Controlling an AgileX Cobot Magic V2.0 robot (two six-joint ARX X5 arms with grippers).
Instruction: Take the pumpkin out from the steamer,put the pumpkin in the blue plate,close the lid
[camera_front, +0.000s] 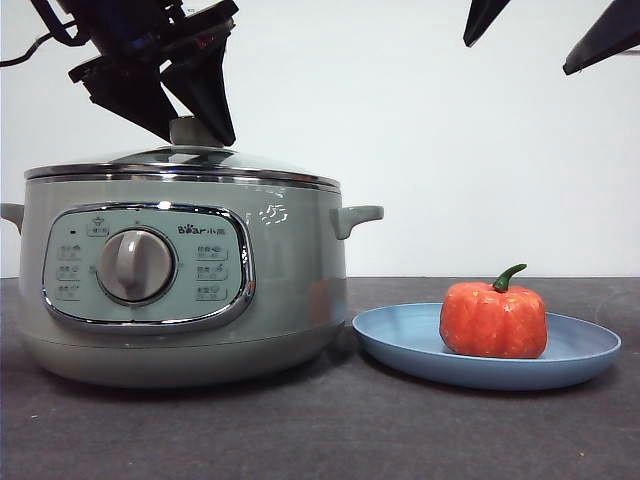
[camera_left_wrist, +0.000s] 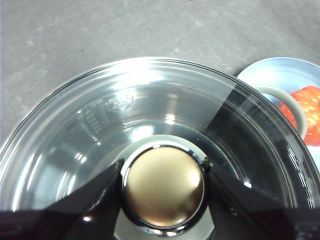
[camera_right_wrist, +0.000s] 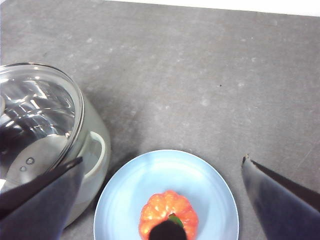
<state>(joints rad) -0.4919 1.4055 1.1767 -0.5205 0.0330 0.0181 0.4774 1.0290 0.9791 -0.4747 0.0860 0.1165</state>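
The glass lid (camera_front: 180, 160) sits on the sage-green steamer (camera_front: 290, 280) at the left. My left gripper (camera_front: 190, 125) comes down from above, its jaws closed against both sides of the lid's knob (camera_left_wrist: 162, 187). The orange pumpkin (camera_front: 493, 320) stands upright on the blue plate (camera_front: 400, 345) to the right of the steamer. My right gripper (camera_front: 520, 55) hangs open and empty high above the plate. In the right wrist view the pumpkin (camera_right_wrist: 167, 215) lies on the plate (camera_right_wrist: 200, 185) beside the steamer (camera_right_wrist: 97, 150).
The steamer's side handle (camera_front: 355, 215) juts out over the plate's near rim. The dark grey tabletop (camera_front: 330, 430) spreads in front of both. A white wall stands behind.
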